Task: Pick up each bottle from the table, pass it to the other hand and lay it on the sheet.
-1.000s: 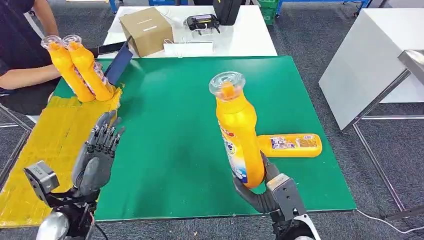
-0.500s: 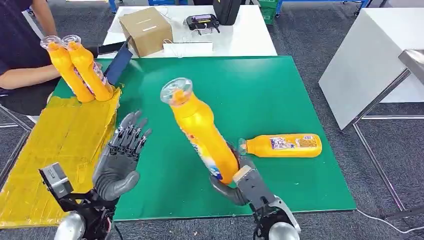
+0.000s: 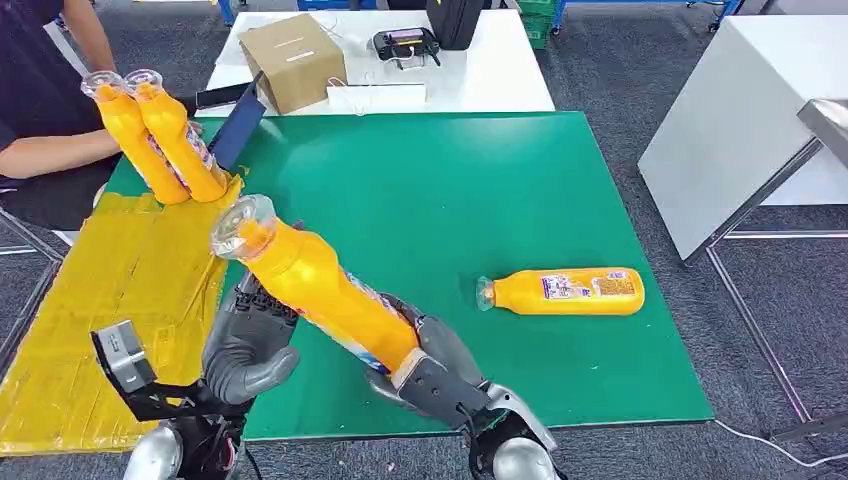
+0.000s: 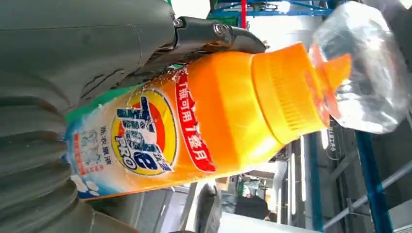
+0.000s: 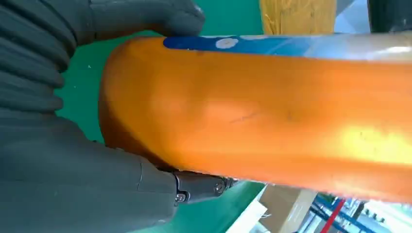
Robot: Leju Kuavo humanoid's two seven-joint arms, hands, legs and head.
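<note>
My right hand [image 3: 425,365] grips the base of an orange detergent bottle [image 3: 320,290] and holds it tilted low, its clear cap toward the yellow sheet [image 3: 110,290]. The bottle's upper part is over my left hand [image 3: 245,345]. The fingers [image 4: 214,34] of that hand run straight along the bottle and are not wrapped around it. In the right wrist view my right hand [image 5: 73,170] cups the bottle's orange bottom [image 5: 267,121]. A second orange bottle [image 3: 565,291] lies on its side on the green mat [image 3: 420,190], right of my hands.
A person at the far left holds two orange bottles [image 3: 160,135] upright on the sheet's far end. A cardboard box [image 3: 292,60] and a black device sit on the white table [image 3: 480,70] behind. Another white table [image 3: 740,110] stands at the right.
My right hand has swung the bottle left and tipped it down from upright. My left hand has moved right and now lies under the bottle's upper part.
</note>
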